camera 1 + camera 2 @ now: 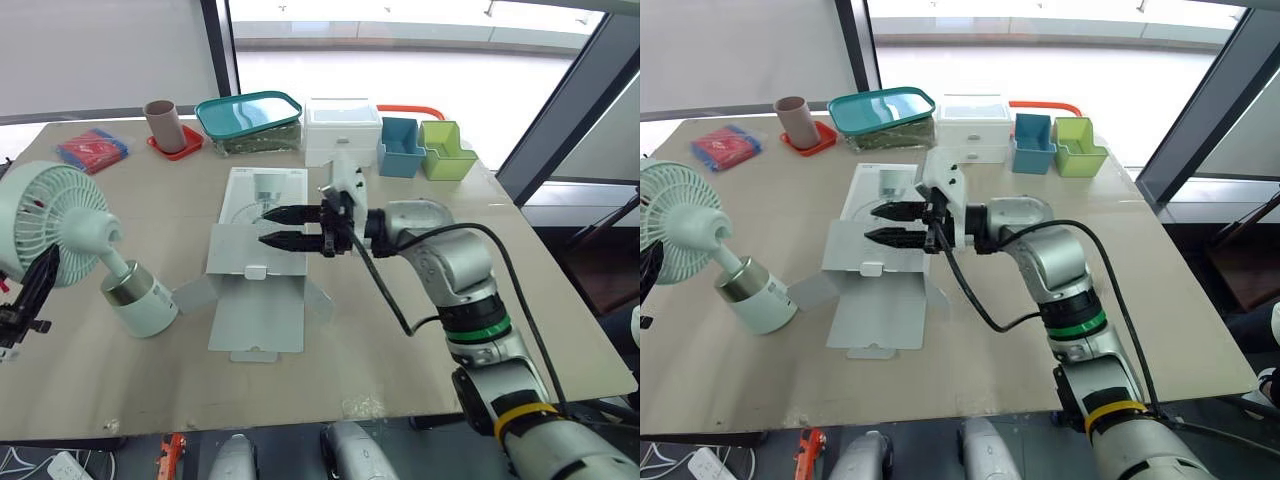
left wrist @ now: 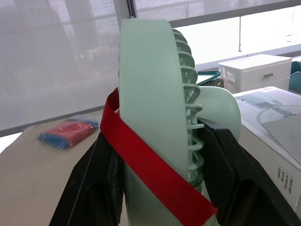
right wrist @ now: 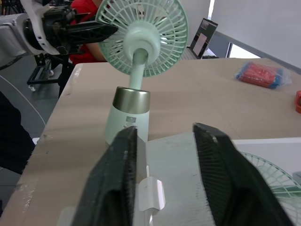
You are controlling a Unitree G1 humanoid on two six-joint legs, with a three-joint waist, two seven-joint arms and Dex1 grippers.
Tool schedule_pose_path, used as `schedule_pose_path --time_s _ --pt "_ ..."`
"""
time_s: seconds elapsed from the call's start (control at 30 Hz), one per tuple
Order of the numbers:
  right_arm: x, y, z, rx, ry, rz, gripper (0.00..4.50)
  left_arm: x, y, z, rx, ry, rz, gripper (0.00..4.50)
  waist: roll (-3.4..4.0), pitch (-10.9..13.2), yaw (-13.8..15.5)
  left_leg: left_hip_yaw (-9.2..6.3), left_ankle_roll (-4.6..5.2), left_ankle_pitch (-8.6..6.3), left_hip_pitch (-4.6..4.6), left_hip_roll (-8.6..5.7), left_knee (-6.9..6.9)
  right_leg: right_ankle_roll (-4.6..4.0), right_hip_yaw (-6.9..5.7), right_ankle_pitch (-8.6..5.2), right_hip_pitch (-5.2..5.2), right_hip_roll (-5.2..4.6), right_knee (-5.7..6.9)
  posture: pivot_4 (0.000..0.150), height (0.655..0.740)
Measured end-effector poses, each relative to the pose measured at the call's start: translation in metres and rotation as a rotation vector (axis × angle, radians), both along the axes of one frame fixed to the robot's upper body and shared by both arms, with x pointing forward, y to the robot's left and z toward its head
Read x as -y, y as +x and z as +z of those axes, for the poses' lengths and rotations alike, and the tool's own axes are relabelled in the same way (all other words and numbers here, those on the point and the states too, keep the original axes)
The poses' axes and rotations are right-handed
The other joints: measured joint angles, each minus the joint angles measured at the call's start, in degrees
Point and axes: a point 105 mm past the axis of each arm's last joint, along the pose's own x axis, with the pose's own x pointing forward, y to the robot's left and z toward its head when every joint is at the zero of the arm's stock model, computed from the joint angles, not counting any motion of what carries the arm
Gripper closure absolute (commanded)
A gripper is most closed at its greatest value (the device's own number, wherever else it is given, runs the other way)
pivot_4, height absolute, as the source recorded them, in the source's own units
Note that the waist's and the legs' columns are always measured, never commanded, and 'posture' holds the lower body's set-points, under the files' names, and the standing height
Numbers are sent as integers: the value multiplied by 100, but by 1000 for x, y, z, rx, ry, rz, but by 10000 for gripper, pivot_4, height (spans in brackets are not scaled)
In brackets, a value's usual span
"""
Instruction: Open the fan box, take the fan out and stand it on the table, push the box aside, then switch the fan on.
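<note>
The mint-green fan stands at the table's left on its white base with a gold ring, leaning a little. My left gripper is shut on the rim of the fan head. In the left wrist view its black fingers clamp the fan head from both sides, and a red band crosses it. The white fan box lies flat in the middle with its flaps spread. My right gripper hovers open just over the box's far half, pointing toward the fan, with nothing between its fingers.
Along the far edge stand a red packet, a brown cup on a red coaster, a teal-lidded container, a white drawer unit, a blue bin and a green bin.
</note>
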Motion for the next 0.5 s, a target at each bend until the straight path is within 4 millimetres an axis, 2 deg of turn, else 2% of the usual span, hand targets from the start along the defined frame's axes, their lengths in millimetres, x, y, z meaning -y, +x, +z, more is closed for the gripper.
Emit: schedule_pose_path --time_s 0.03,0.1,0.27,0.5 --pt "2 -5 0 -4 4 12 9338 -1 2 1 4 -1 1 24125 0 0 3 0 0 0 1 0 0 0 0 0 0 0 0 1500 7400" --pt "4 -9 1 -8 10 14 1044 -2 6 2 15 -10 8 24125 1 0 15 0 0 0 1 0 1 -1 0 2 0 1 0 1500 7400" --pt "10 -11 0 -30 21 -37 1044 2 22 6 40 -26 5 24125 0 0 53 -2 -1 1 -2 -1 6 5 -1 6 1 1 -1 1500 7400" --pt "12 -5 -1 -32 18 -88 1044 4 31 9 46 -9 -3 24125 0 0 54 -2 -1 1 -8 -1 5 7 0 4 -2 0 -2 1500 7400"
